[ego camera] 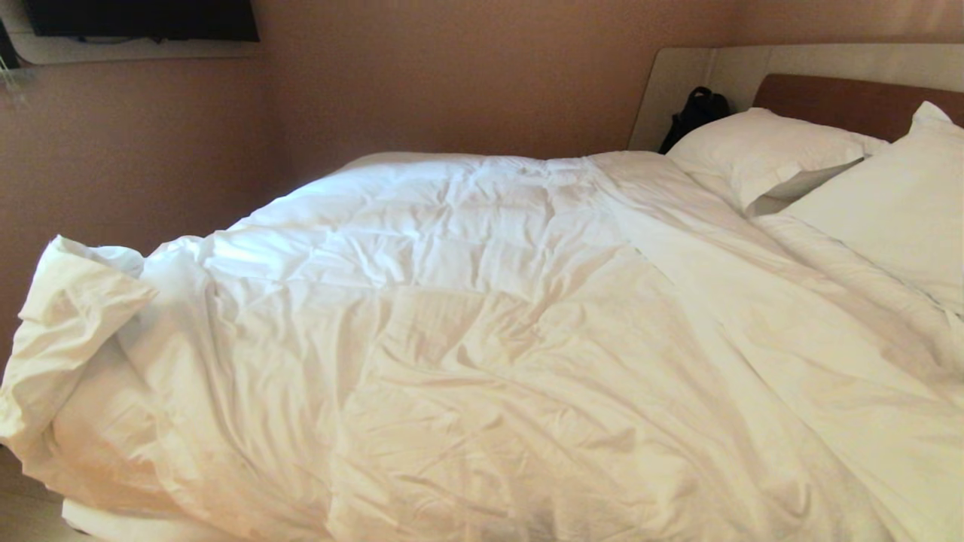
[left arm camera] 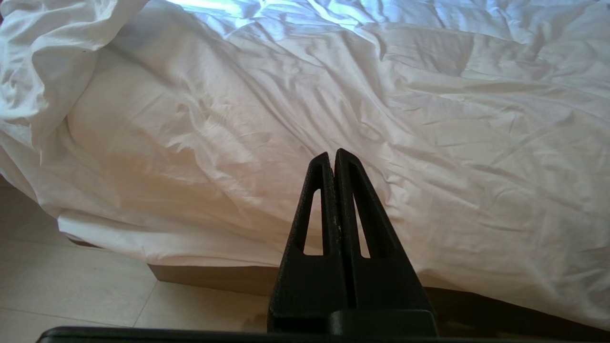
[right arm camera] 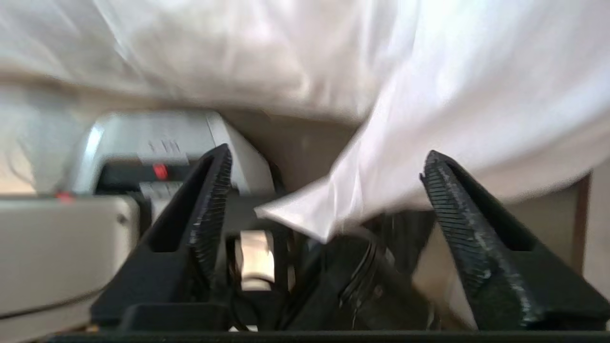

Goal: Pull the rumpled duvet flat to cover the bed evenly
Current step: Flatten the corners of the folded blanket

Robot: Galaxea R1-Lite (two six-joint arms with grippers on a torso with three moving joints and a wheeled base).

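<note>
The white quilted duvet (ego camera: 467,316) lies wrinkled over the bed (ego camera: 843,102), with one corner (ego camera: 75,301) folded back on itself at the near left. Neither gripper shows in the head view. My left gripper (left arm camera: 333,155) is shut and empty, held off the bed's side just short of the overhanging duvet (left arm camera: 429,143). My right gripper (right arm camera: 328,155) is open below the hanging duvet (right arm camera: 452,95). A loose corner of the cloth (right arm camera: 305,214) droops between its ribbed fingers (right arm camera: 457,209), touching neither.
Two white pillows (ego camera: 761,150) (ego camera: 896,203) lie at the headboard, with a black bag (ego camera: 697,113) beside them. A dark screen (ego camera: 143,19) hangs on the far wall. Beige floor tiles (left arm camera: 71,295) run along the brown bed base (left arm camera: 214,278). My own grey-white body (right arm camera: 157,143) is behind the right gripper.
</note>
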